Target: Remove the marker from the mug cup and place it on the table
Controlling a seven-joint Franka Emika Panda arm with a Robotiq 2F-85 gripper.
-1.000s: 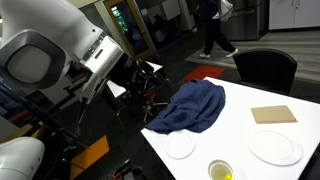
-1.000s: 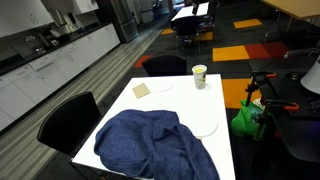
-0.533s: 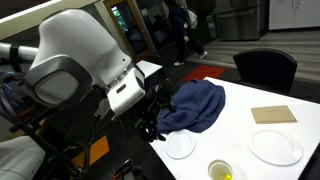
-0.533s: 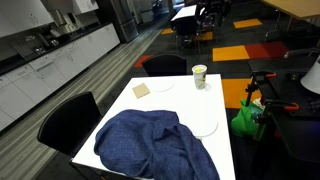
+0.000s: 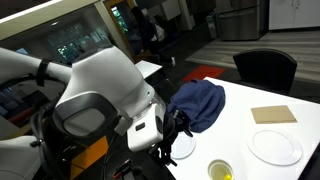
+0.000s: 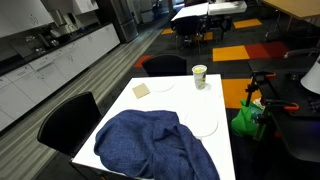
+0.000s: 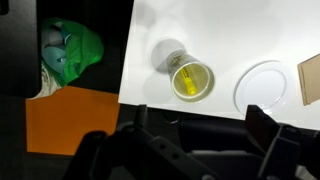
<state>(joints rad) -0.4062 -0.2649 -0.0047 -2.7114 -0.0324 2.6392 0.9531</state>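
Observation:
The small white mug cup (image 7: pixel 190 78) stands near the table's (image 7: pixel 230 30) edge with the stubby yellow marker (image 7: pixel 187 80) inside it. The cup also shows in both exterior views (image 5: pixel 220 170) (image 6: pixel 200 76), yellow at its mouth. My gripper (image 7: pixel 197 135) is open and empty; its dark fingers (image 7: pixel 262 128) frame the bottom of the wrist view, set back from the cup past the table edge. In an exterior view the gripper (image 5: pixel 168 136) hangs at the table's near corner, left of the cup.
A blue cloth (image 5: pixel 196 104) (image 6: pixel 150 145) lies bunched on the table. Two flat white plates (image 5: pixel 275 147) (image 6: pixel 205 125) and a tan square (image 5: pixel 273 114) lie near the cup. A green bag (image 7: pixel 70 55) and orange floor (image 7: pixel 75 120) are beside the table. Dark chairs (image 6: pixel 165 65) stand around.
The arm has swung from the left towards the table's corner and down. It now covers part of the small plate. Cup, marker and cloth have not moved.

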